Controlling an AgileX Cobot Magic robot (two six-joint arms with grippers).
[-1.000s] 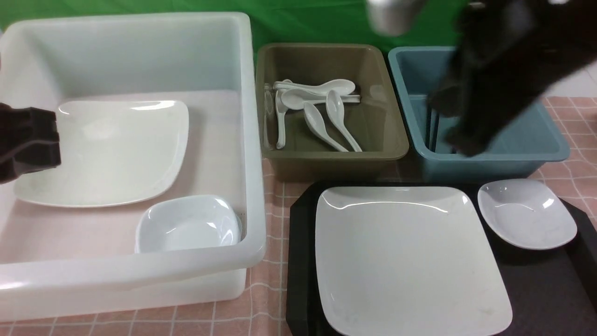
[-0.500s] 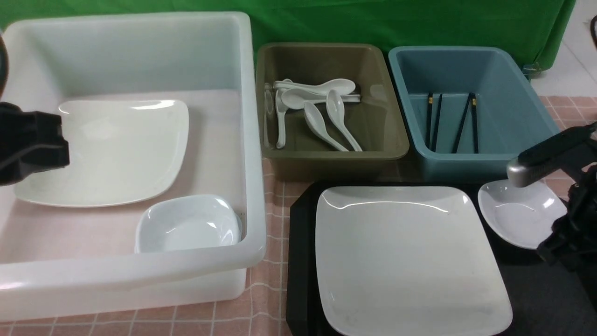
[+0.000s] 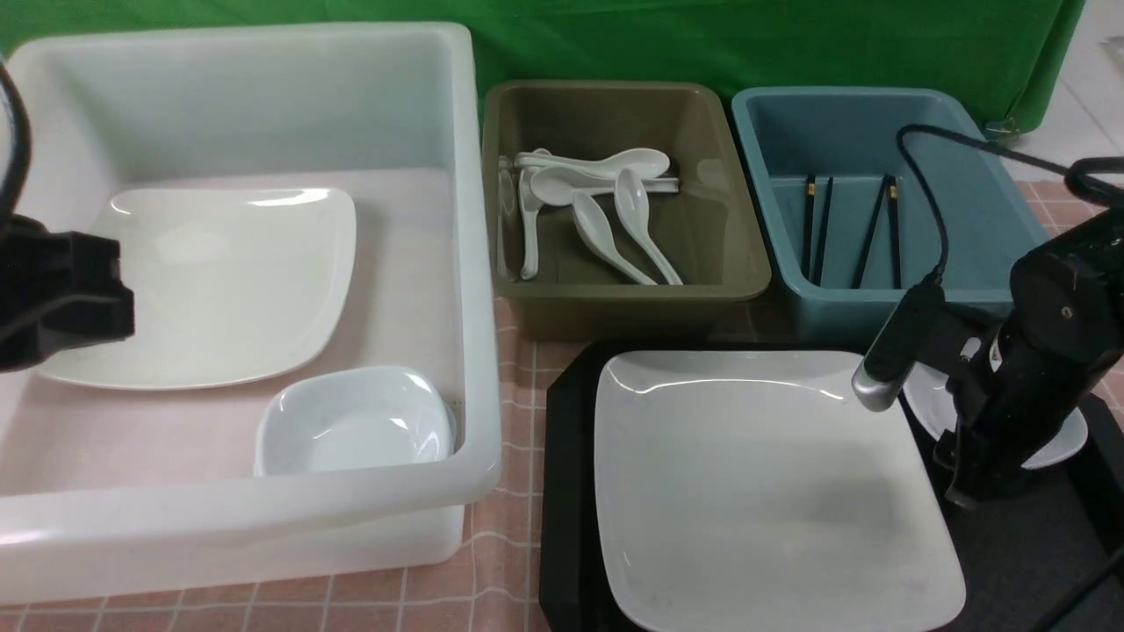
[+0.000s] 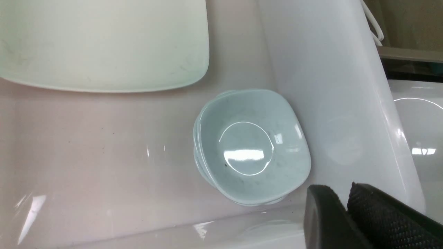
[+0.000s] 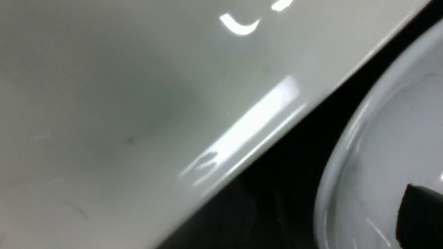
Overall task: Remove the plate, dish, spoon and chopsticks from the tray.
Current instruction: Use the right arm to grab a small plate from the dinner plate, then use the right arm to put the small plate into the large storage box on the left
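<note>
The black tray [image 3: 571, 421] carries the large white plate [image 3: 773, 483] and, at its right, a small white dish [image 3: 1067, 434]. My right gripper [image 3: 961, 487] points down at the dish's left rim, between the dish and the plate. In the right wrist view one black fingertip [image 5: 422, 214] hangs over the dish [image 5: 380, 148], beside the plate [image 5: 121, 103]; the jaws look open and empty. The black chopsticks [image 3: 852, 233] lie in the blue tub. White spoons [image 3: 597, 211] lie in the olive tub. My left gripper [image 4: 334, 188] is part open and empty.
A big white tub [image 3: 474, 263] at the left holds a second large plate [image 3: 202, 290] and small stacked dishes [image 4: 251, 148]. The left gripper [image 3: 61, 290] hovers over this tub. The olive tub [image 3: 746, 263] and the blue tub [image 3: 1019, 219] stand behind the tray.
My right arm has come down from high above the blue tub to the small dish on the tray. The left gripper has barely moved.
</note>
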